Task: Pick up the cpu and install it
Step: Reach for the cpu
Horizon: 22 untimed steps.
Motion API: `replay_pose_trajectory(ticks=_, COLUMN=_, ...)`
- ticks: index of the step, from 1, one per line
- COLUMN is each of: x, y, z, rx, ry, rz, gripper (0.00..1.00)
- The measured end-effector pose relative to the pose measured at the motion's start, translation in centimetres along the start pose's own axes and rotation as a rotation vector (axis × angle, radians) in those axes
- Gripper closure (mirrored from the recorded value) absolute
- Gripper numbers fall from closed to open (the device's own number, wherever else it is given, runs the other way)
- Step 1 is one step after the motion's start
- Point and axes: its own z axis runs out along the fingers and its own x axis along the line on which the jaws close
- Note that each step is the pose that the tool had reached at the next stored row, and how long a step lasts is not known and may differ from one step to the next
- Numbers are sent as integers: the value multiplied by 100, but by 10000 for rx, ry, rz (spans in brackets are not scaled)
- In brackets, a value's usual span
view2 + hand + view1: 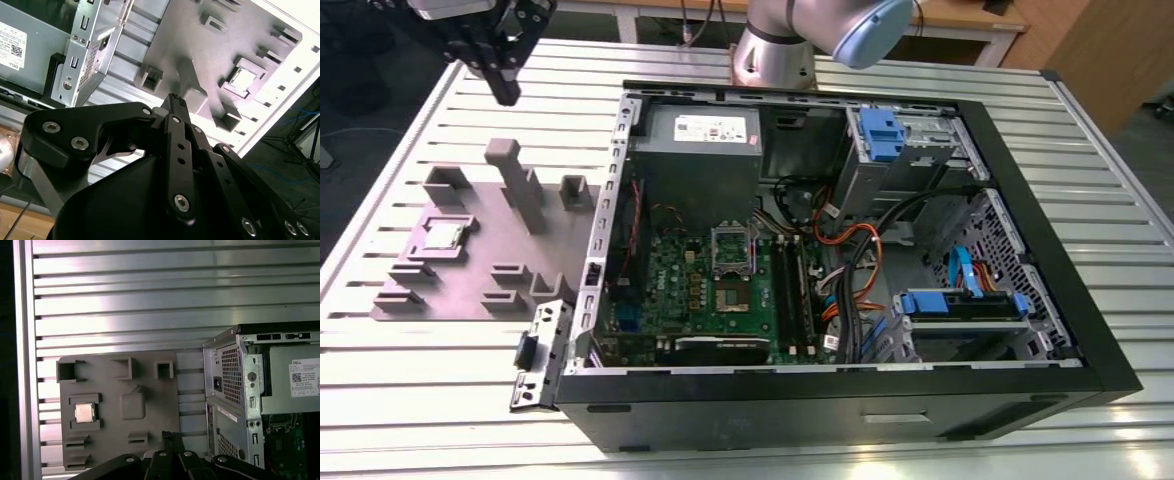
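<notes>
Jaws clenched on nothing, gripper (507,95) high over grey fixture tray (454,290). Cpu (444,235) seated in a tray pocket, well apart from motherboard socket (731,247) inside open computer case (827,415). Approach step, seemingly; pickup calling for parted jaws squarely over chip.

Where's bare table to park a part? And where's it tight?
Bare slatted table in the exterior view: in front of the grey fixture tray, behind it, and at the exterior view's right of the PC case. Crowded: inside the case, cables beside the motherboard.
</notes>
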Motion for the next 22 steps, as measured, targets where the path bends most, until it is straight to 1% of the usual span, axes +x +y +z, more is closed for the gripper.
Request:
replay_pose_trajectory(ticks=11, x=203, y=-16, z=2, rx=0, ry=0, rz=0, gripper=89)
replay_pose_trajectory(ticks=17, x=292, y=-24, z=28, rx=2, ry=34, rz=-17, gripper=89)
replay_pose_trajectory(ticks=22, x=353, y=-31, z=63, rx=0, ry=60, rz=-152, gripper=89)
